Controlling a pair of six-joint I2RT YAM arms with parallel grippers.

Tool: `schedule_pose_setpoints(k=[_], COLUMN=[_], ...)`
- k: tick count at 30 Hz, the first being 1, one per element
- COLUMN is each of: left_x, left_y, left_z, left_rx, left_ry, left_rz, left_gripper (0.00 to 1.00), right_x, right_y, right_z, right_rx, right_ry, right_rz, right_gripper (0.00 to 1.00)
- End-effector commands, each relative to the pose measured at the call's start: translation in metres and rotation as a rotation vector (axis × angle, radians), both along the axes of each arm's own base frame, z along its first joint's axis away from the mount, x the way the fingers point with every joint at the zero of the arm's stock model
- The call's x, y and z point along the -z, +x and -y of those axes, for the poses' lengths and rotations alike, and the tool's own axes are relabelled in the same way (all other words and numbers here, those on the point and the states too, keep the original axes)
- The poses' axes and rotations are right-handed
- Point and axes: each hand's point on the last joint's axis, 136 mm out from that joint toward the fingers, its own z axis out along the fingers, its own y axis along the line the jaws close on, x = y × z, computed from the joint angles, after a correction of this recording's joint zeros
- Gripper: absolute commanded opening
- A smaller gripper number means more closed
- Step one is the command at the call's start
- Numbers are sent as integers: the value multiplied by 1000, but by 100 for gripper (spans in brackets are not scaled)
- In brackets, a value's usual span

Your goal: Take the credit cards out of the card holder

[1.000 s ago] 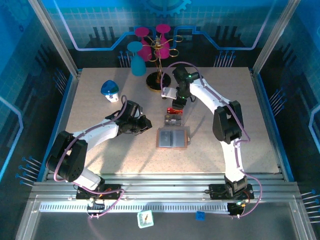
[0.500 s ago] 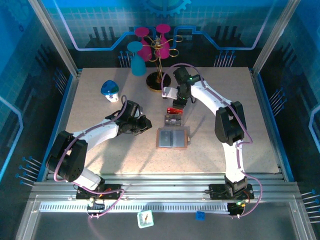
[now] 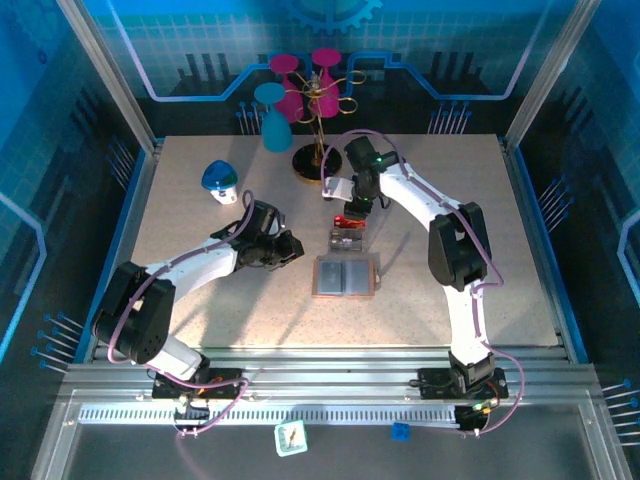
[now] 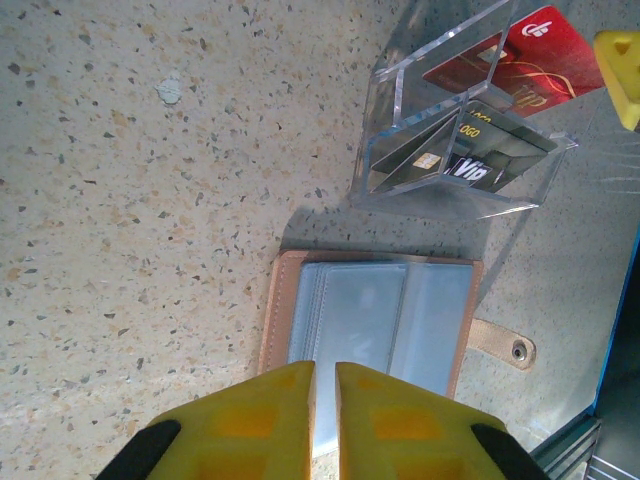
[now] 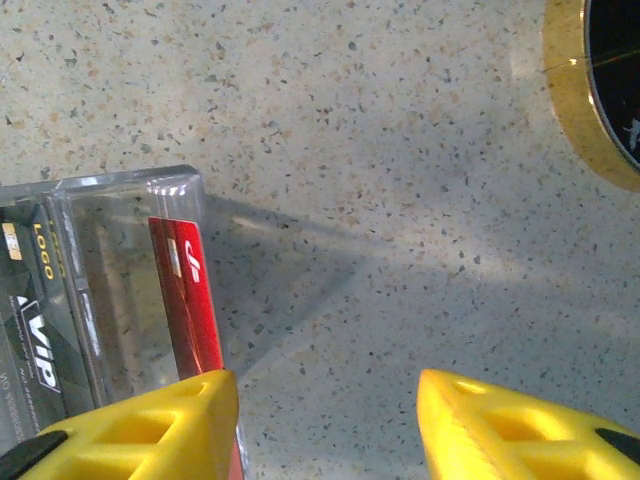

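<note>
The card holder (image 3: 346, 276) lies open and flat on the table, its grey-blue pockets (image 4: 400, 310) facing up. Just beyond it stands a clear plastic box (image 3: 346, 240) with dark credit cards (image 4: 470, 160) inside. A red card (image 4: 520, 55) leans at the box's far end. My left gripper (image 3: 293, 249) hovers at the card holder's left edge, its yellow fingers (image 4: 324, 368) slightly open with nothing between them. My right gripper (image 3: 352, 208) hangs over the far end of the box, open (image 5: 328, 385). Its left finger is beside the red card (image 5: 190, 300).
A gold-based rack (image 3: 312, 158) with pink and teal goblets stands at the back of the table; its base rim (image 5: 580, 110) is near my right gripper. A blue-and-white object (image 3: 220, 180) sits at the back left. Bare tabletop lies to the right.
My right wrist has barely moved above the box. The left arm, card holder and cards have stayed put.
</note>
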Motion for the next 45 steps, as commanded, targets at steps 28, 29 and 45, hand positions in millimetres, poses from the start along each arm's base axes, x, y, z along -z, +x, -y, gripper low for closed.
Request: schedule_pose_setpoints(k=[28, 29, 45], left_x=[11, 12, 17], left_y=[-2, -1, 4], left_z=[8, 8, 19], left_rx=[21, 23, 51], left_ry=[-41, -41, -72], left_rz=[-55, -56, -83], left_gripper=[14, 14, 14], right_x=[-73, -75, -54], right_y=[-75, -82, -149], right_z=[-31, -33, -51], right_rx=[132, 155, 804], right_ry=[274, 296, 687], right_rz=[-61, -81, -479], right_gripper=[49, 49, 39])
